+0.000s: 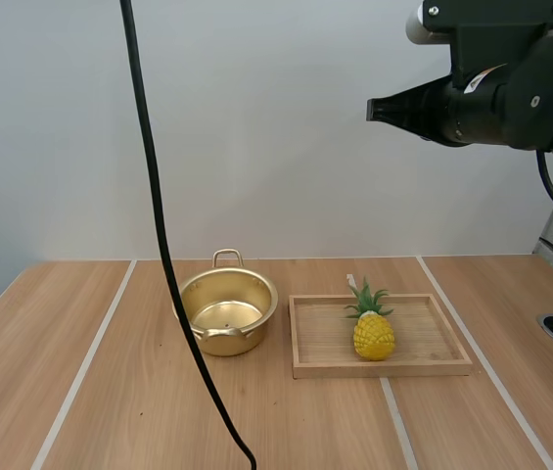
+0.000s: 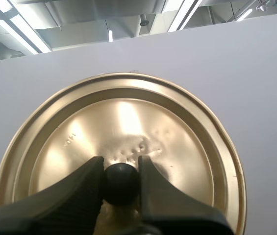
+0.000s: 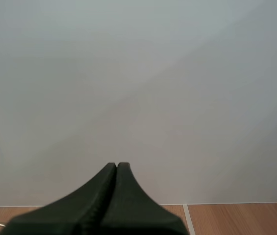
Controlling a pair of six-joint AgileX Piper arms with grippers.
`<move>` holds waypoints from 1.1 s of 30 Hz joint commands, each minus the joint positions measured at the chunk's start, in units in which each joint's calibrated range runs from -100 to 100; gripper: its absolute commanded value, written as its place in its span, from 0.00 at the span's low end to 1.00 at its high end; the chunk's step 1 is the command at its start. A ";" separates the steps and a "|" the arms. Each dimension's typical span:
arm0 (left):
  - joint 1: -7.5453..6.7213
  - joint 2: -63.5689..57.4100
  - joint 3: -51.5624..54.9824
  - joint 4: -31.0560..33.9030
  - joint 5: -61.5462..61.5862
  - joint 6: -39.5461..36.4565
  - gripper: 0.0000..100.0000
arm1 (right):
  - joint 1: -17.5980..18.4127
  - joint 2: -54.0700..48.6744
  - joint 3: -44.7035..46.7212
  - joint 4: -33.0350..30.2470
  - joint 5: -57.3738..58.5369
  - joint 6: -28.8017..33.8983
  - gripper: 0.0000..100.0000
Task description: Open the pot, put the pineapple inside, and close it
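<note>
Small yellow pineapple point(image 1: 374, 333) stands upright on shallow wooden tray point(image 1: 433, 345), lower centre, well below and left of shut, empty right gripper point(image 1: 372, 109) at upper right, likely the nearer arm; left gripper point(image 2: 121, 185) pinches black knob point(image 2: 121, 178) of round gold lid point(image 2: 128, 122).

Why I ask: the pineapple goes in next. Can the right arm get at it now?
Probably yes: the right tool hangs shut, holding nothing, and the pineapple sits uncovered on the tray.
</note>
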 commanded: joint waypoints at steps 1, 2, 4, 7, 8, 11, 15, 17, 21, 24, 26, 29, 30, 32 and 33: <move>-0.05 -0.47 -0.66 -0.12 -2.44 -0.17 0.00 | -0.21 -0.57 0.13 0.94 -0.35 -0.23 0.00; -0.05 -0.47 -0.66 -0.12 -2.44 -0.17 0.00 | -0.21 -0.57 0.13 1.19 -0.35 -0.23 0.00; -0.05 -0.47 -0.66 -0.12 -2.44 -0.17 0.00 | -0.21 -0.57 0.13 2.05 -0.35 -0.23 0.00; -0.05 -0.47 -0.66 -0.12 -2.44 -0.17 0.00 | -0.21 -0.45 0.13 2.63 -0.35 -0.23 0.00; -0.05 -0.47 -0.66 -0.12 -2.44 -0.17 0.00 | -0.21 -0.45 0.13 2.61 -0.54 -0.23 0.00; -0.05 -0.47 -0.66 -0.12 -2.44 -0.17 0.00 | -0.21 -0.45 0.13 2.50 -1.14 -0.23 0.00; -0.05 -0.47 -0.66 -0.12 -2.44 -0.17 0.00 | -0.21 -0.01 0.13 2.50 -3.21 -0.84 0.00; -0.05 -0.47 -0.66 -0.12 -2.44 -0.17 0.00 | -0.12 0.92 0.13 2.64 -3.81 -3.32 0.00; -0.05 -0.47 -0.66 -0.12 -2.44 -0.17 0.00 | -0.05 3.60 0.13 2.64 -3.81 -5.44 0.00; -0.05 -0.47 -0.66 -0.12 -2.44 -0.17 0.00 | -0.05 5.30 0.13 4.12 -3.81 -5.51 0.00; -0.05 -0.47 -0.66 -0.12 -2.44 -0.17 0.00 | -0.05 6.31 0.13 5.17 -3.81 -5.51 0.00; -0.05 -0.47 -0.66 -0.12 -2.44 -0.17 0.00 | -0.05 8.61 0.13 5.28 -3.81 -6.02 0.00; -0.05 -0.47 -0.66 -0.12 -2.44 -0.17 0.00 | -0.05 9.52 0.13 5.28 -3.81 -6.94 0.00; -0.05 -0.47 -0.66 -0.12 -2.44 -0.17 0.00 | -0.05 10.94 0.13 5.28 -3.63 -9.73 0.00; -0.05 -0.47 -0.66 -0.12 -2.44 -0.17 0.00 | -0.05 11.55 0.13 5.28 -3.47 -10.76 0.00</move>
